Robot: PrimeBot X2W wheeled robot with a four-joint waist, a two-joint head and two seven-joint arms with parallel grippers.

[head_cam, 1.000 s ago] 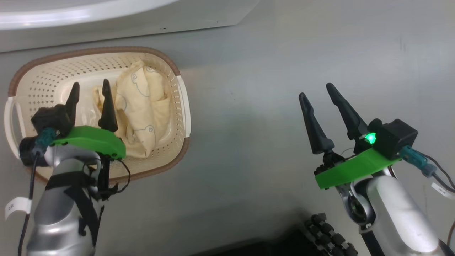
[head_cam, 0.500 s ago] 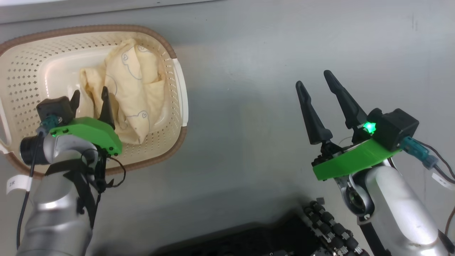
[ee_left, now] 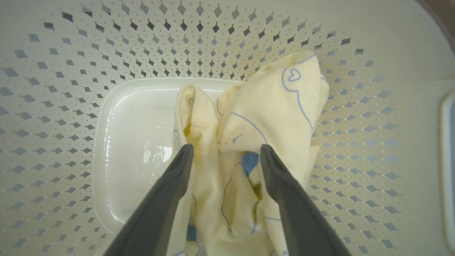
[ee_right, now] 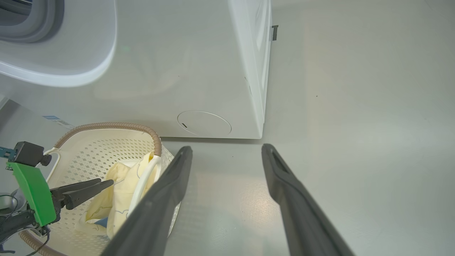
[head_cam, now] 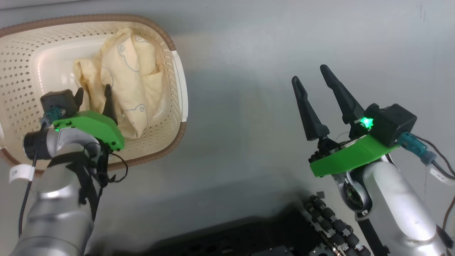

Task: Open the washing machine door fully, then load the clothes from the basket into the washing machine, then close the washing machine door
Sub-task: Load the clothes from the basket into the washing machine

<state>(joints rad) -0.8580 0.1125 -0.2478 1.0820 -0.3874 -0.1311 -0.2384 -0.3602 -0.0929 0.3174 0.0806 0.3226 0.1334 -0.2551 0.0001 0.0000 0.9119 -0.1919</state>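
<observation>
The left gripper [head_cam: 94, 89] is held with its fingers spread wide and nothing pinched. It has been lowered into the basket [head_cam: 21, 89] since a second ago, so less of its fingers is seen from the head than before. In the left wrist view the left gripper [ee_left: 226, 146] is set astride a raised fold of the clothes [ee_left: 277, 106], one finger on each side. Whether the tips touch the fabric cannot be told. A small blue cloth piece [ee_left: 250, 160] is seen between the fingers, low in the folds.

The clothes [head_cam: 128, 81] are still heaped in the right half of the basket, from its far wall to its near wall, and their lie has not changed. The bare floor of the basket is left open on the other side.

The right gripper [head_cam: 309, 73] is likewise held spread and empty, above the grey floor [head_cam: 241, 106] well to the right of the basket, much as before.

The head camera has been tilted down, so the basket is now shown higher in that view. In the right wrist view the washing machine [ee_right: 213, 71] is seen just behind the basket's far rim [ee_right: 106, 125].
</observation>
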